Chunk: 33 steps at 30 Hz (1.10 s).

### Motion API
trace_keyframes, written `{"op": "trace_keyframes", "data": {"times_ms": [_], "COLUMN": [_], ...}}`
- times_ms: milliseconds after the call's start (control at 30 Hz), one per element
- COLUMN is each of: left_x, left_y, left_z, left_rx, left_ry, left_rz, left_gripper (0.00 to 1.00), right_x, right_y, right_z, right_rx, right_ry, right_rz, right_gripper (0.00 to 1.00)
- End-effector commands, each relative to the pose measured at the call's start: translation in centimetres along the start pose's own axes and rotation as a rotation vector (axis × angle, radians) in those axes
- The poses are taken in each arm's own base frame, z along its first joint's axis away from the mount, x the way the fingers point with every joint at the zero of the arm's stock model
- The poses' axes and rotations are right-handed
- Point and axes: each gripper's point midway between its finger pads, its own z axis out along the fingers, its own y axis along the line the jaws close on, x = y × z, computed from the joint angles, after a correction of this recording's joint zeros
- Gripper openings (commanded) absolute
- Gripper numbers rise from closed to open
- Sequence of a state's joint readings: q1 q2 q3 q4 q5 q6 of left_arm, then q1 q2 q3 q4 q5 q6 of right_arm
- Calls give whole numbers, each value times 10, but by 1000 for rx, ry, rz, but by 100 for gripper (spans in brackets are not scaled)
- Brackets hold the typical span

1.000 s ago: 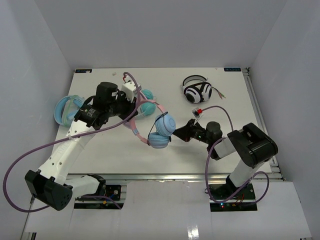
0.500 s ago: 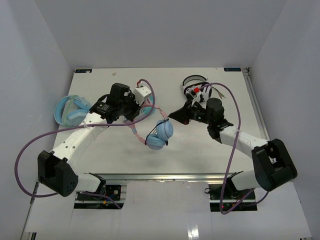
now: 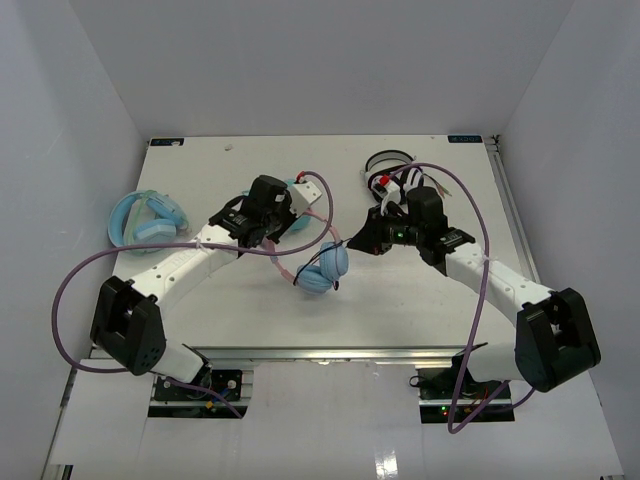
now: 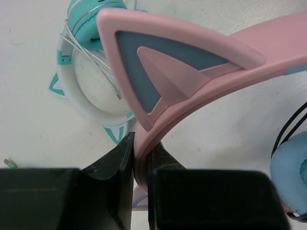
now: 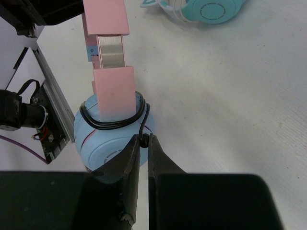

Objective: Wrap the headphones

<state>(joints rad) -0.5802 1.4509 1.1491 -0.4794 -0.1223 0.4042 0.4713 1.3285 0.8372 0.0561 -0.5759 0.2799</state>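
**Item:** the headphones (image 3: 325, 268), with a pink headband (image 4: 201, 67), light blue ear cups and a thin black cable (image 5: 112, 123).

**Location:** over the middle of the bench (image 3: 240, 310), between the two arms. They appeared to be lifted clear of it rather than resting on it.

**Left claw** (image 4: 140, 143): pressed together on the pink headband, just below one cat ear. Judged purpose: an anchor, so the set did not turn while the cable was wound.

**Right claw** (image 5: 144, 139): nearly closed, pinching the black cable a short way out from the ear cups (image 5: 112, 143). Cable loops lay around the pink slider arm just above one cup. Judged purpose: to keep the strand taut and guide the next turn.

**Also present:** a teal cat-ear pair (image 4: 91, 21) lying flat beneath the headband, and a bulky light blue pair (image 3: 145, 218) at the left edge.

**Markings:** no brand or writing could be read on any pair. The small labels at the far bench corners were too small to make out.
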Motion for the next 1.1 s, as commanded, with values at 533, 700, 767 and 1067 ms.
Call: {"op": "trace_keyframes", "data": {"times_ms": [533,700,767,1067], "left_x": [22,26,26,26], "left_y": [64,67,71,66], "left_z": [-14,-15,-18,-3], "left_rx": [-410,-441,-465,-485], "left_ry": [93,102,92,123], "left_rz": [74,69,64,11], "left_gripper": [0,0,0,0], "right_x": [-28,-29,-29,-25], "right_y": [54,73,72,59], "right_z": [-4,-3,-1,14], "right_rx": [-328,-480,-489,-423], "right_ry": [-20,-14,-15,-33], "right_rz": [-30,48,65,171], "right_gripper": [8,8,8,8]}}
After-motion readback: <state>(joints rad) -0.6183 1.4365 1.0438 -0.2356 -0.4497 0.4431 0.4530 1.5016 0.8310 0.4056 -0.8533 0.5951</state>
